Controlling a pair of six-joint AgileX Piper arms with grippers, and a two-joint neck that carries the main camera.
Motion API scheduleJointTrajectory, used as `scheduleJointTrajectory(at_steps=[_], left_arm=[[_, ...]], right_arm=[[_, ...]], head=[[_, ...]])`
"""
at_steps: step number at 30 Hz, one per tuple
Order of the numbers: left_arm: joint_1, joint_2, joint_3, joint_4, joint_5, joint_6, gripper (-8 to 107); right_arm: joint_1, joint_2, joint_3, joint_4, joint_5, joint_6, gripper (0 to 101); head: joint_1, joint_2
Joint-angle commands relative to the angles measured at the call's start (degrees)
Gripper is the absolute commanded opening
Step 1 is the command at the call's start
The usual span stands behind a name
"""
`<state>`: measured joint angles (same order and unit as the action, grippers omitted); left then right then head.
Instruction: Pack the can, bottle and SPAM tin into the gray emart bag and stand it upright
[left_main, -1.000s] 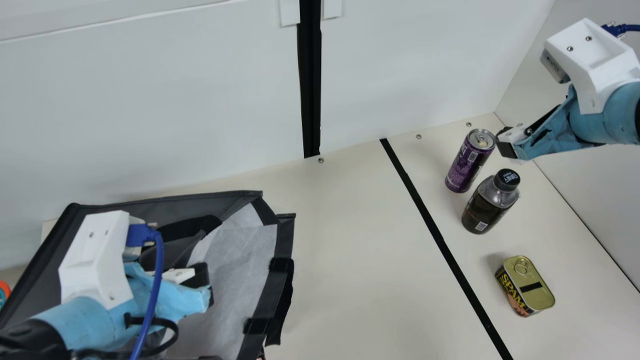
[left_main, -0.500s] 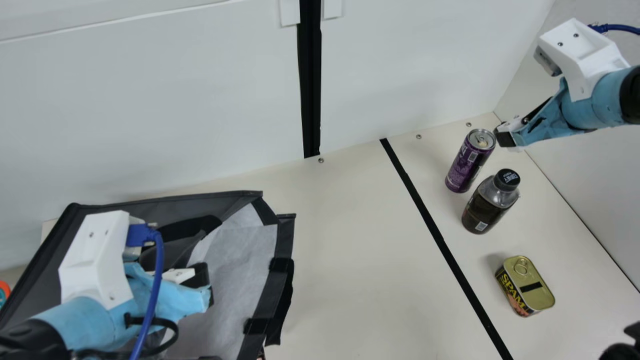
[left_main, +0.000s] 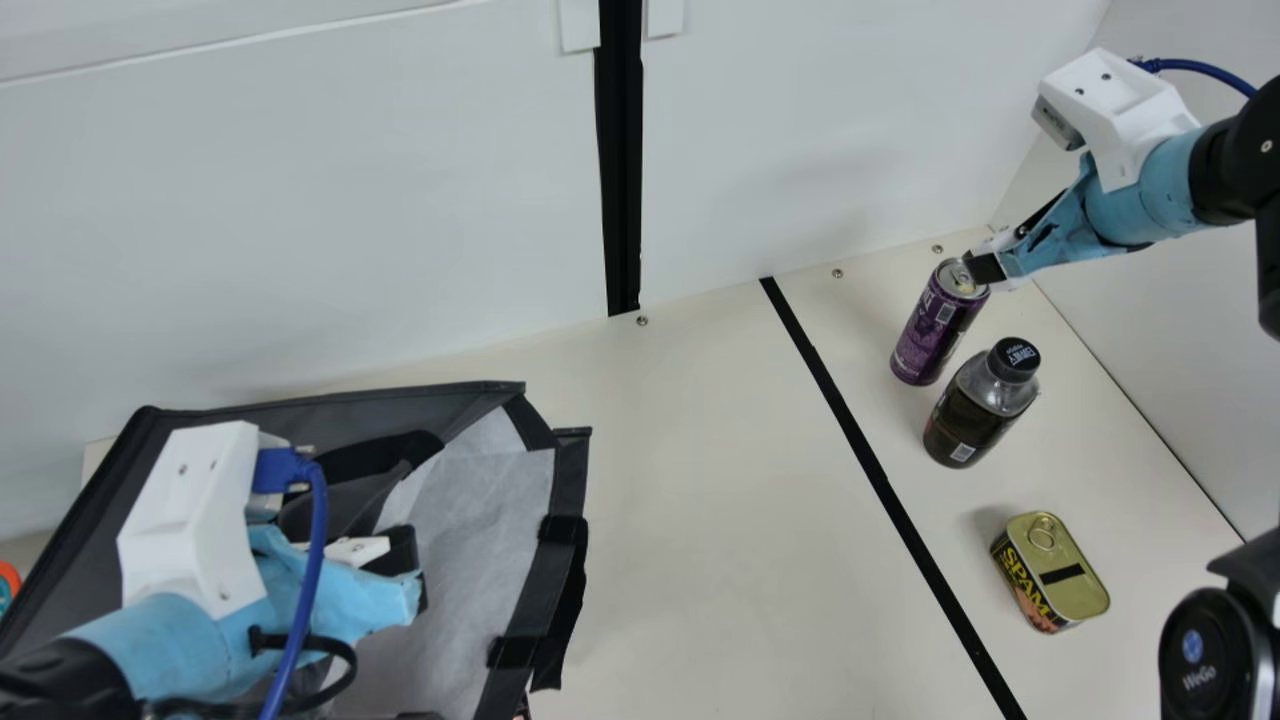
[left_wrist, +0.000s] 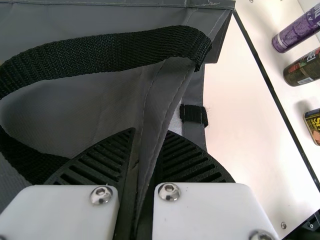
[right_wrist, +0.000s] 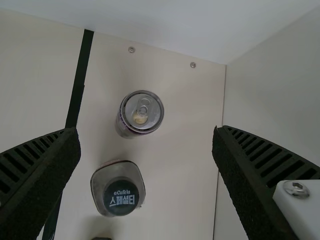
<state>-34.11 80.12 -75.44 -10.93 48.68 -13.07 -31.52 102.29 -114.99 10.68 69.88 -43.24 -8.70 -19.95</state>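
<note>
Over the bag's opening, my left gripper (left_main: 405, 575) holds the edge of the gray bag (left_main: 570, 490); in the left wrist view the left gripper (left_wrist: 145, 160) is shut on a gray fold (left_wrist: 167, 100). My right gripper (left_main: 985, 268) hangs at the top of the purple can (left_main: 932, 330) in the main view. Seen from the right wrist, the right gripper (right_wrist: 145, 142) is wide open, with the can (right_wrist: 142, 112) and the dark bottle (right_wrist: 120, 190) below between its fingers. The bottle (left_main: 975, 415) stands beside the can, and the SPAM tin (left_main: 1055, 570) sits nearer the front.
A black tape line (left_main: 880, 480) runs across the table between the bag and the three items. White walls (left_main: 850, 120) rise behind and at the right. A black handle strap (left_wrist: 110, 52) loops over the bag. Part of my right arm (left_main: 1215, 640) shows at the lower right.
My right gripper has moved left and slightly down, from beside the can to its top, and more of the right arm has come into view. The left arm has stayed still.
</note>
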Motion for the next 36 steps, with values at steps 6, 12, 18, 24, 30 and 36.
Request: scheduleJointTrajectory(at_steps=[6,12,18,24,30,36], left_arm=[[0.00,0.00,0.00,0.00,0.00,0.00,-8],[0.00,0.00,0.00,0.00,0.00,0.00,-8],[0.00,0.00,0.00,0.00,0.00,0.00,-8],[0.00,0.00,0.00,0.00,0.00,0.00,-8],[0.00,0.00,0.00,0.00,0.00,0.00,-8],[0.00,0.00,0.00,0.00,0.00,0.00,-8]], right_arm=[[0.31,3.41,-2.06,-0.35,0.02,-0.24,95],[0.77,5.95,-3.40,-0.91,0.02,-0.21,95],[1.29,8.34,-4.52,-1.49,0.02,-0.01,95],[1.85,10.72,-5.49,-2.24,0.02,0.42,95],[2.42,12.96,-6.37,-2.96,0.02,0.82,95],[2.98,14.80,-6.83,-3.52,0.02,1.10,95]], head=[[-1.30,-0.05],[-1.30,-0.05],[-1.30,-0.05],[-1.30,-0.05],[-1.30,-0.05],[-1.30,-0.05]])
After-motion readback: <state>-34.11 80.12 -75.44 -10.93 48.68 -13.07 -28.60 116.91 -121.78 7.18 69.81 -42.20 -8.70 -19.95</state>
